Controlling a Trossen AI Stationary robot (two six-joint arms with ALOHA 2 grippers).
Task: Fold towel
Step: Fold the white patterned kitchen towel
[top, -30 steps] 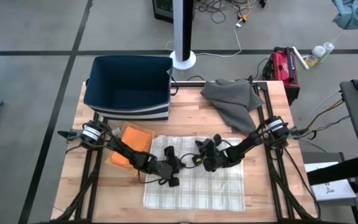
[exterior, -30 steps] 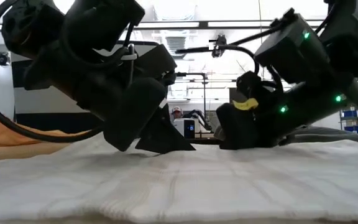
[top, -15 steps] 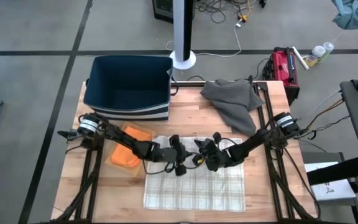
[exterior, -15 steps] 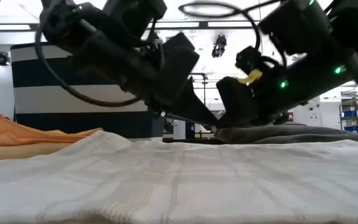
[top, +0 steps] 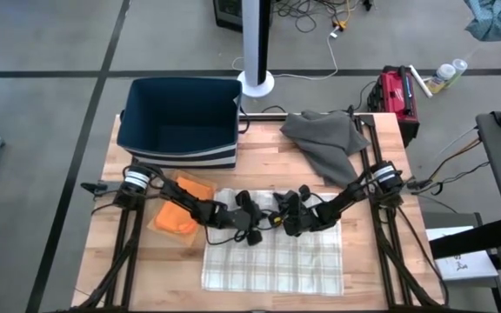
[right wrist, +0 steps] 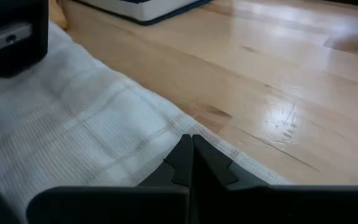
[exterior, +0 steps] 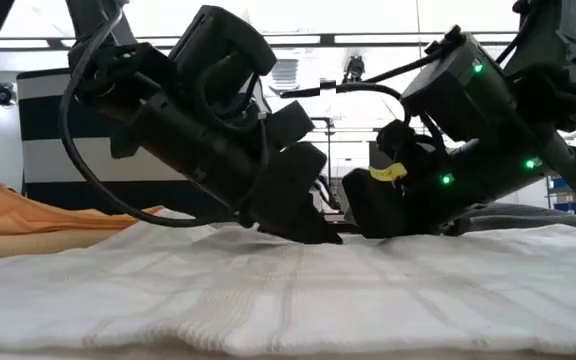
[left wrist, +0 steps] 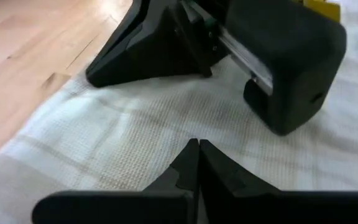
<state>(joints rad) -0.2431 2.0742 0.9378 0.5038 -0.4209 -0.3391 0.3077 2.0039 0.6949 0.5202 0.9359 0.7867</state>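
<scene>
Both end effectors low on the far edge of the checked towel.

The towel (top: 272, 256) lies flat at the near edge of the desk (top: 381, 261), about midway along it. The left end effector (top: 252, 228) and the right end effector (top: 287, 222) meet close together at the towel's far edge, each with fingers pressed together; whether cloth is pinched between them cannot be told. An orange cloth (top: 179, 210) lies beside the towel toward the left edge, a grey cloth (top: 327, 139) at the far right corner, and a dark bin (top: 181, 122) at the far left corner.
</scene>
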